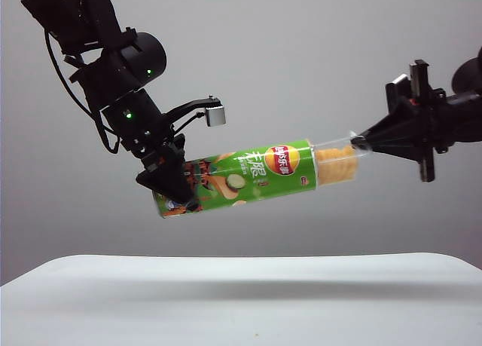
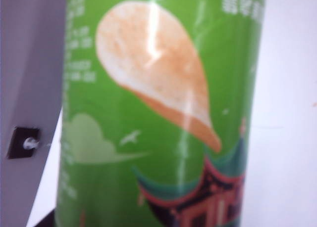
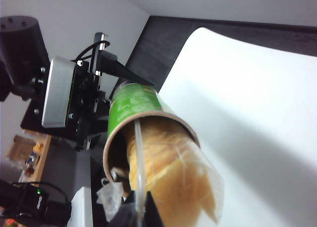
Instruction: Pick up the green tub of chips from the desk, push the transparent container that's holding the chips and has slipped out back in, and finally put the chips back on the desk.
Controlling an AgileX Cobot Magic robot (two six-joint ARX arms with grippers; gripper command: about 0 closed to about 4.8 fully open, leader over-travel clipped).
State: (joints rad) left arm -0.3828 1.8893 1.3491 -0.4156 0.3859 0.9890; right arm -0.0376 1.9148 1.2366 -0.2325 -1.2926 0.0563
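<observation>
Grey wall behind, white bench (image 1: 241,301) below, and you've got the whole act up in the air above it. Your left gripper (image 1: 175,186) is on the left of the exterior view, jaws clamped across the lower, closed end of the tub (image 1: 241,179), holding it clear of the bench with nothing under it. See how the tub lies tilted, low end at the left gripper, open mouth raised toward the right. From the left wrist view you get only the tub (image 2: 158,113) filling the frame: green wall, a big printed chip, red building artwork at the bottom; the jaws themselves don't show there. Out of the open mouth sticks the tray (image 1: 337,163), clear plastic, partly slid out, with the chips (image 1: 335,167) showing pale orange through it. Your right gripper (image 1: 360,142) comes in level from the right, jaws closed tight to a point, and that point sits right at the tray's outer rim; whether it pinches the rim or only touches it, you can't tell from here. The right wrist view looks down the tub's brown mouth: tray (image 3: 210,187) and chips (image 3: 168,177) jutting toward the camera, the right gripper's (image 3: 141,207) dark tips at the near edge, and the left gripper (image 3: 106,78) beyond on the tub (image 3: 133,104).
</observation>
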